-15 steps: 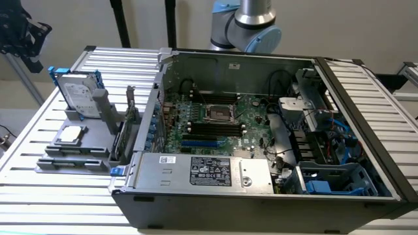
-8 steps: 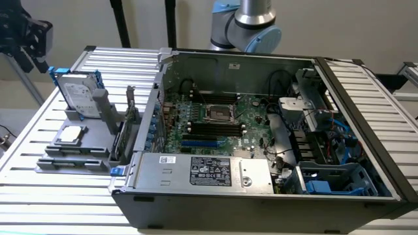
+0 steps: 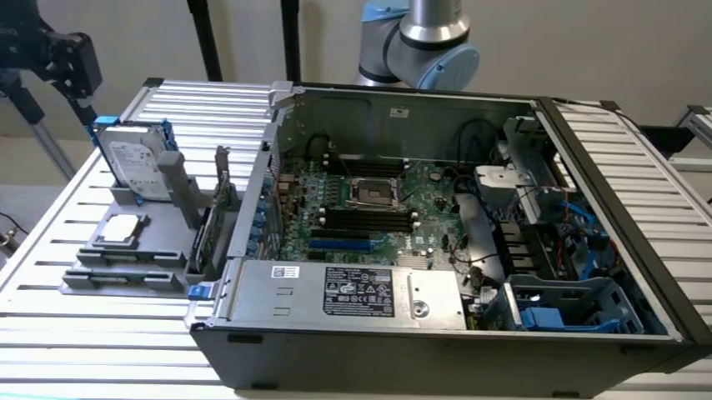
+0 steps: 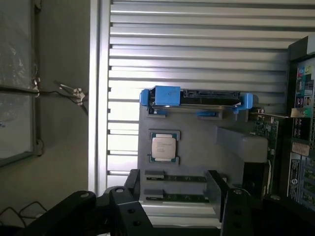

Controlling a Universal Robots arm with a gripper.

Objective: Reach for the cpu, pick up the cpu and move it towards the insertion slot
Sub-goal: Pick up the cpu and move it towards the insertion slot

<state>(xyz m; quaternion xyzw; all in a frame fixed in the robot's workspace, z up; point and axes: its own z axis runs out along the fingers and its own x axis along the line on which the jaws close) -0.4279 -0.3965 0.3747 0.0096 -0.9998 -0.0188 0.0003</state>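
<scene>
Exterior view, worktop: one slatted metal worktop (image 3: pixel 67 333) carried one open computer case (image 3: pixel 445 350) and, to the exterior view's left of it, one grey holder (image 3: pixel 122 268).
Exterior view, cpu: one cpu (image 3: pixel 120 230) lay flat in a recess of the holder, well apart from the case's green board.
Exterior view, hard drive: one hard drive (image 3: pixel 133 162) with blue rails stood on edge at the holder's far end, behind the cpu.
Exterior view, insertion slot: one insertion slot (image 3: pixel 373 192), silver frame and dark centre, sat on the board between rows of long black memory slots.
Exterior view, arm: one arm (image 3: pixel 428 37) rose behind the case's far wall.
Wrist view, hand: the hand (image 4: pixel 173 174) was open, its two dark fingers (image 4: pixel 133 184) spread and gripping nothing.
Wrist view, cpu: the cpu (image 4: pixel 164 146) lay metal top up in its square recess, just beyond the fingertips, untouched.
Wrist view, hard drive: the hard drive (image 4: pixel 206 98) was seen edge-on past the cpu, with two blue rail ends.
Wrist view, holder: the holder (image 4: pixel 197 132) had two long narrow slots with green strips, lying between the fingers.
</scene>
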